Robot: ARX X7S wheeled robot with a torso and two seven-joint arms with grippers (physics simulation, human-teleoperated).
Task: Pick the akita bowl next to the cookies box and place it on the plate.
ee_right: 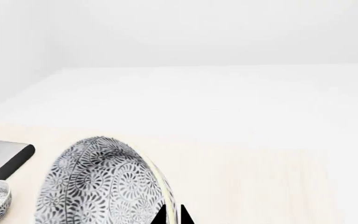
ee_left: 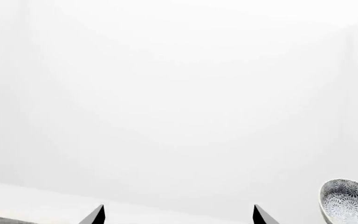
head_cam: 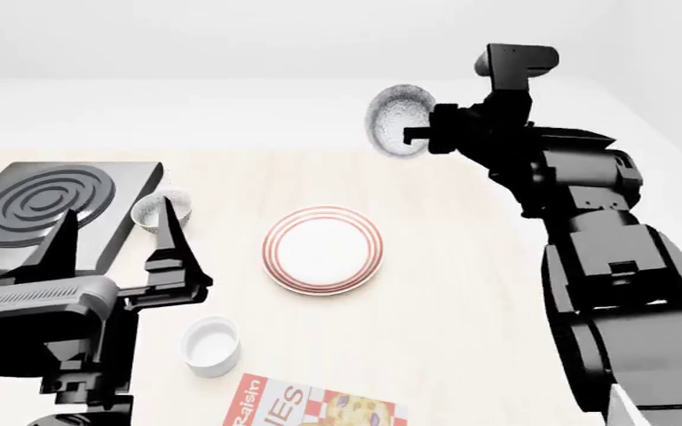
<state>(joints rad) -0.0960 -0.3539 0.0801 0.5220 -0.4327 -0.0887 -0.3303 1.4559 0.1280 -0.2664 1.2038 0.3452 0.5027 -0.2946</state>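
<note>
Above table (head_cam: 460, 266), right arm (head_cam: 578, 195) raised, apparently pinching akita bowl (head_cam: 394, 120).

Speckled matt akita bowl (head_cam: 394, 120), smooth glossy plate (head_cam: 322, 249), pale wood-grain table (head_cam: 460, 266).

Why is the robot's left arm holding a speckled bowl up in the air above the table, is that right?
Not quite: the right gripper holds the bowl aloft, as the head view shows. The left gripper is open and empty, near the other bowl.
</note>
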